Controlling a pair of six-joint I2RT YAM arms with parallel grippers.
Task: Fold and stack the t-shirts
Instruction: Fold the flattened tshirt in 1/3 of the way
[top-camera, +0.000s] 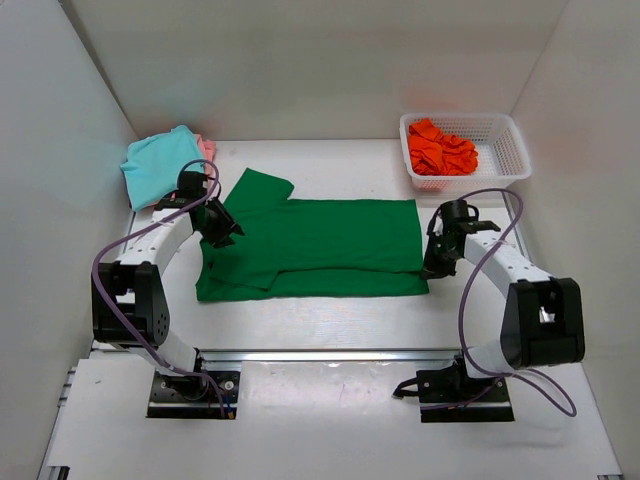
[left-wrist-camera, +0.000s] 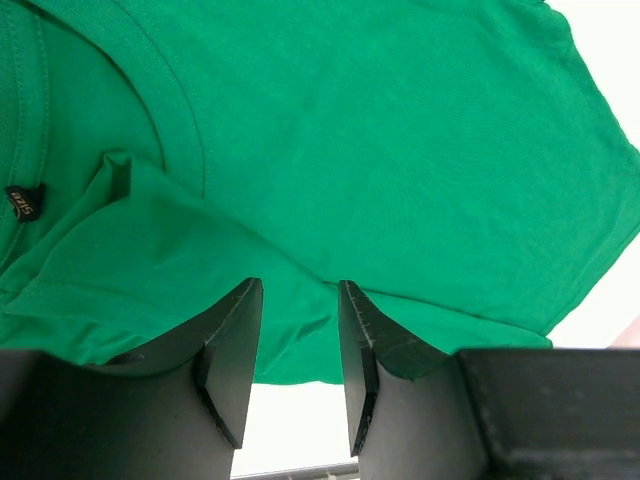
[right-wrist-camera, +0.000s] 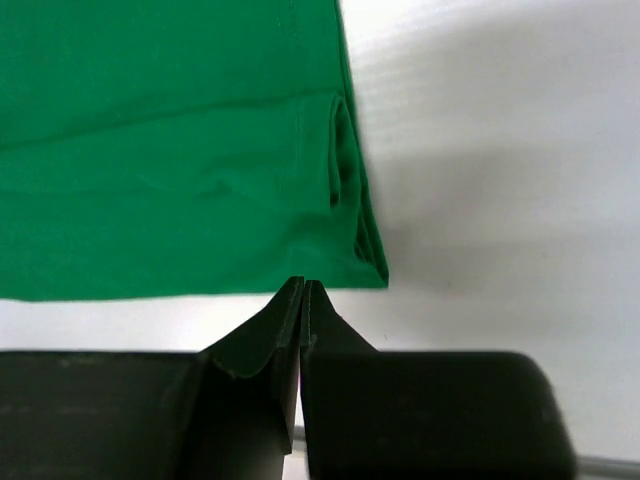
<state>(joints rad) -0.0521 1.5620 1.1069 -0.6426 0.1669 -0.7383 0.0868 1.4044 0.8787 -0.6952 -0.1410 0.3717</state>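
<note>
Two hands are at work on one dark green t-shirt (top-camera: 310, 245), which lies spread flat in the middle of the table (top-camera: 330, 325), its collar end to the left and its hem to the right.

The left hand (top-camera: 222, 228) is seen with its fingers (left-wrist-camera: 235, 335) parted about halfway. Green cloth near the collar is seen past the tips and through the gap between them, but nothing is seen clamped. The right hand (right-wrist-camera: 302, 285) is pressed fully together, its tips set just at the near right corner of the green shirt, where several layers of cloth are stacked. No cloth can be seen between these fingers.

The left arm is bent up from its base at the near left and turned inward, so that its hand is pointed down over the left end of the shirt. The right arm is folded at its elbow on the right and reached inward, its hand lowered at the shirt's near right corner.

Four t-shirts are counted. One teal t-shirt (top-camera: 160, 165) is laid folded at the far left corner, with one pale pink t-shirt (top-camera: 207, 148) showing at its right edge. One bright orange t-shirt (top-camera: 440, 150) is bunched inside one white mesh basket (top-camera: 508, 150) at the far right.
</note>
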